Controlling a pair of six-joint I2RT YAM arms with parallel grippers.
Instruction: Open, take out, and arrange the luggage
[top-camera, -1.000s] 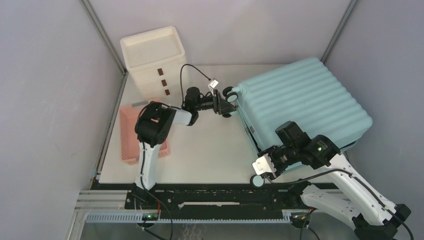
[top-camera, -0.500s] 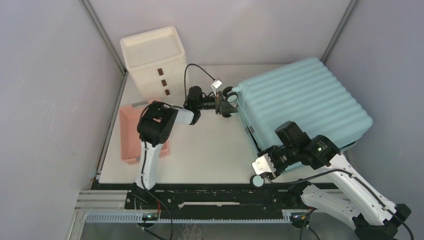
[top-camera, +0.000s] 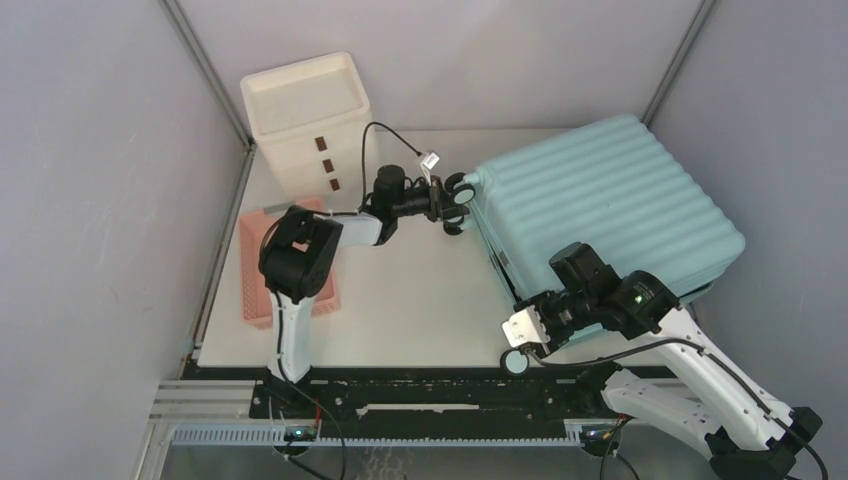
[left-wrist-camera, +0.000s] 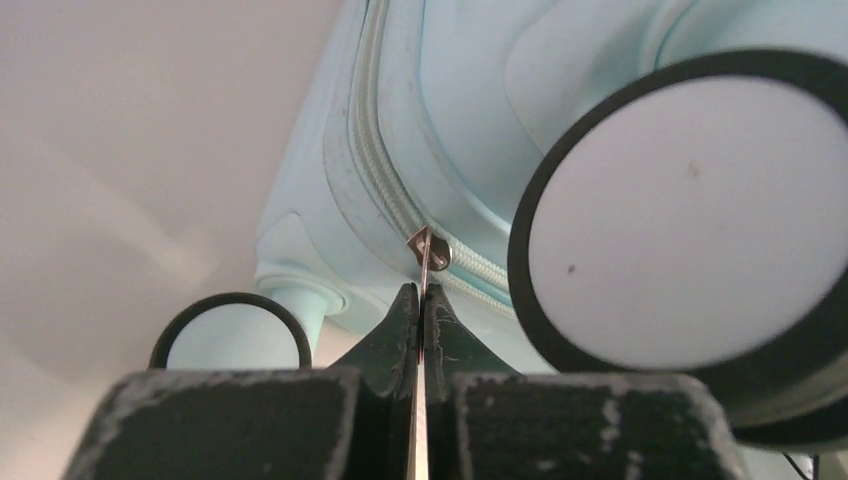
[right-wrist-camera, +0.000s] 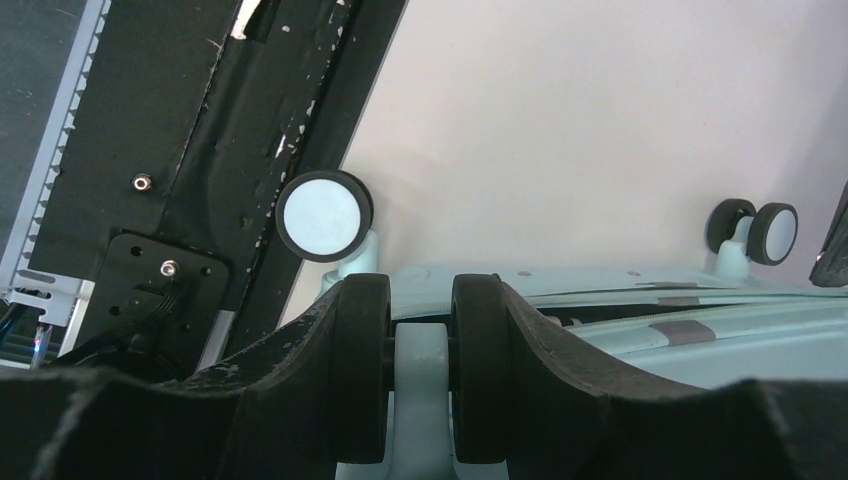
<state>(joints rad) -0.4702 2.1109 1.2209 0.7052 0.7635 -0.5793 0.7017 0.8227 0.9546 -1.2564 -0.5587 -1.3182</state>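
Observation:
The luggage (top-camera: 610, 200) is a large pale blue ribbed suitcase lying flat at the right of the table, its wheels toward the middle. My left gripper (top-camera: 443, 205) is at its far wheeled corner. In the left wrist view this gripper (left-wrist-camera: 421, 295) is shut on the thin metal zipper pull (left-wrist-camera: 428, 250), between a big wheel (left-wrist-camera: 690, 220) and a smaller-looking one (left-wrist-camera: 232, 335). My right gripper (top-camera: 540, 318) is at the near wheeled corner. There its fingers (right-wrist-camera: 360, 370) clamp a double wheel from both sides, the pale blue fork (right-wrist-camera: 420, 390) between them.
A white three-drawer box (top-camera: 305, 110) stands at the back left. A pink basket (top-camera: 255, 270) lies by the left arm. Another luggage wheel (right-wrist-camera: 322, 215) sits close to the black rail (right-wrist-camera: 200, 150) at the table's near edge. Grey walls close in on both sides.
My left gripper has shut on the zipper pull, and the left arm's elbow has shifted left. The right arm and the luggage have barely moved.

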